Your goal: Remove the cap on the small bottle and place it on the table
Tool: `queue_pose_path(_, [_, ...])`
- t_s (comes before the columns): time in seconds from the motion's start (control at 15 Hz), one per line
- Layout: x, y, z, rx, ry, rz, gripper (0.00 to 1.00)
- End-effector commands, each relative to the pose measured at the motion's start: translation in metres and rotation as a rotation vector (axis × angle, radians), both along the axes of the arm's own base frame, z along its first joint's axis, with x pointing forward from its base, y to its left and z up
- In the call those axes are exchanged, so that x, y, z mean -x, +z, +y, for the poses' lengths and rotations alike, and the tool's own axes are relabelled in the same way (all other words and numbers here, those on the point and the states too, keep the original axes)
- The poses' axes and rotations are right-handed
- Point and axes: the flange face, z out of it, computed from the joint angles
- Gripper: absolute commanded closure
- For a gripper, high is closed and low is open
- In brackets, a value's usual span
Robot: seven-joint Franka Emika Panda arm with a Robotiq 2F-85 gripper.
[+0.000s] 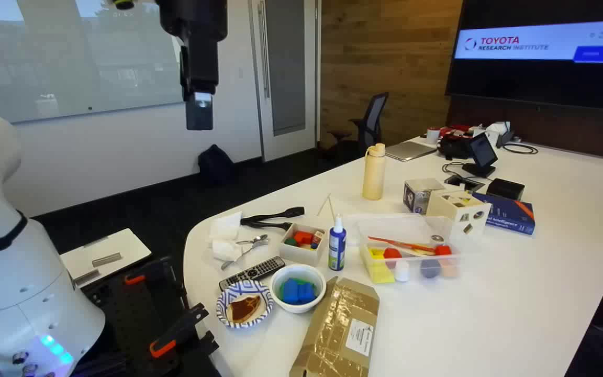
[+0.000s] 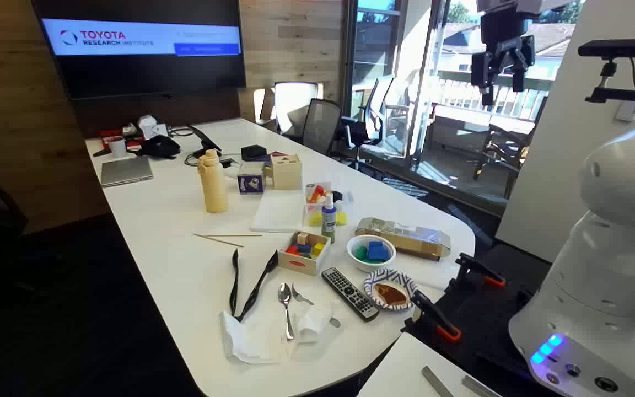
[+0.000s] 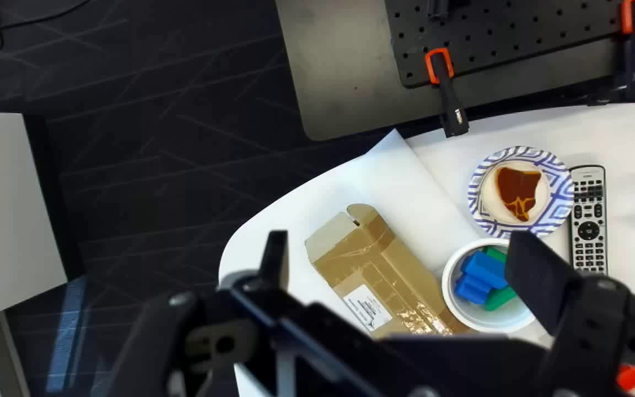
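Observation:
The small bottle (image 1: 337, 252) has a blue body and stands upright on the white table (image 1: 490, 319). Its pale cap (image 1: 338, 224) is on top. In an exterior view the bottle (image 2: 328, 221) and cap (image 2: 329, 202) also show, beside the block box. My gripper (image 2: 502, 92) is high above the table, well apart from the bottle. It also shows in an exterior view (image 1: 199, 116), side on. In the wrist view the gripper (image 3: 403, 267) has its fingers wide apart with nothing between them. The bottle and cap are not visible in the wrist view.
A wooden box of blocks (image 1: 301, 254), a clear plastic bin (image 1: 411, 262), a white bowl (image 1: 298, 305) and a cardboard box (image 1: 341, 324) surround the bottle. A taller cream bottle (image 1: 374, 175) stands farther back. A patterned plate (image 2: 375, 275) and remote (image 2: 349, 294) lie nearer the robot.

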Motion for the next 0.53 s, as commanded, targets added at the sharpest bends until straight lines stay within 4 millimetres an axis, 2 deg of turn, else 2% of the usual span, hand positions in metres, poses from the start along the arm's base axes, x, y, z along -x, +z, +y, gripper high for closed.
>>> queue_pose_path(0.0, [0.000,0.000,0.000,0.000,0.000,0.000,0.00])
queue_pose_path(0.13, [0.000,0.000,0.000,0.000,0.000,0.000,0.00])
queue_pose_path(0.27, [-0.024,-0.016,0.004,-0.012,0.006,0.000,0.00])
queue_pose_path(0.47, [-0.084,-0.055,0.022,-0.032,0.026,-0.078,0.00])
